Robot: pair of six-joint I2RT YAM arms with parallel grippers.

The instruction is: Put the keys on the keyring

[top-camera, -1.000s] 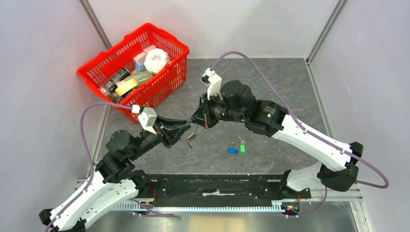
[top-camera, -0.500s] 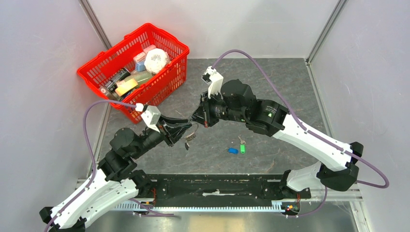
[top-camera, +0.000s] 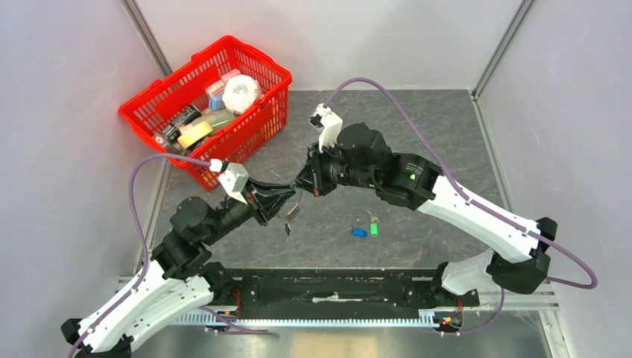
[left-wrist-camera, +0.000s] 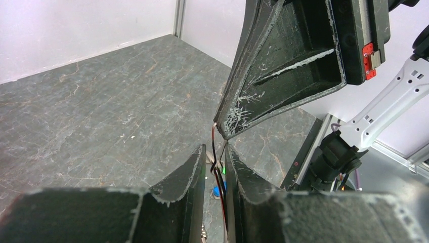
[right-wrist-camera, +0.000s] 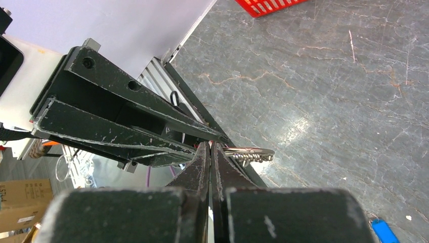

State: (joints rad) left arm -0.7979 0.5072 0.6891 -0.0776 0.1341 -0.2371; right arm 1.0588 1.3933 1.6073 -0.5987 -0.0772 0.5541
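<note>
The keyring (right-wrist-camera: 253, 151) is a thin silver ring sticking out sideways from my right gripper (right-wrist-camera: 210, 144), which is shut on its edge. A short silver chain with a dark tag dangles from it above the table. My left gripper (left-wrist-camera: 215, 149) meets the right gripper (top-camera: 302, 186) tip to tip. Its jaws stand narrowly apart, with the ring's wire (left-wrist-camera: 218, 167) running between them close to the right finger (left-wrist-camera: 238, 174). A blue-headed key (top-camera: 359, 232), a green-headed key (top-camera: 373, 228) and a small silver key (top-camera: 373, 218) lie loose on the grey table.
A red basket (top-camera: 205, 112) full of household items stands at the back left. White walls with metal posts close in the table on three sides. A black rail (top-camera: 335, 287) runs along the near edge between the arm bases.
The left gripper has barely moved, and its jaws have narrowed around the ring wire. The dangling chain has swung slightly left. The right arm has barely moved.
</note>
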